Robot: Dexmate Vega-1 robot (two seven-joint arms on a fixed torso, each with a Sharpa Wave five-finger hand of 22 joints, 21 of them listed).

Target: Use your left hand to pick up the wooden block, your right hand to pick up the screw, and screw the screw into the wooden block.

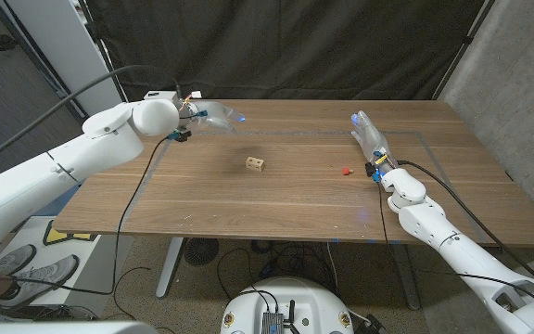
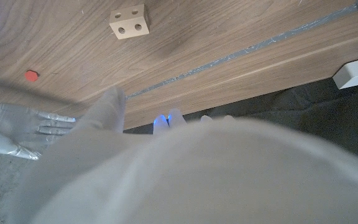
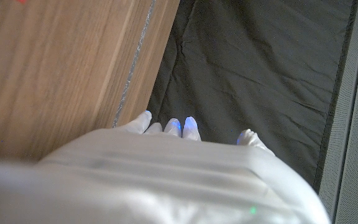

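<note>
left hand (image 1: 213,115) empty, fingers spread, above table (image 1: 295,199) far edge | right hand (image 1: 369,137) empty, fingers extended | block (image 1: 255,164) on table between hands, well apart from both | screw (image 1: 346,171) red, just beside right hand, toward block

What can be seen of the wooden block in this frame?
The wooden block is a small, pale, plain-wood cube with round holes drilled in its faces; the left wrist view shows two on one face and two on another. It sits on the wooden table near the middle, slightly left of centre. Nothing touches it: the left robot hand and right robot hand are both well away, and the red screw lies apart to its right.
</note>
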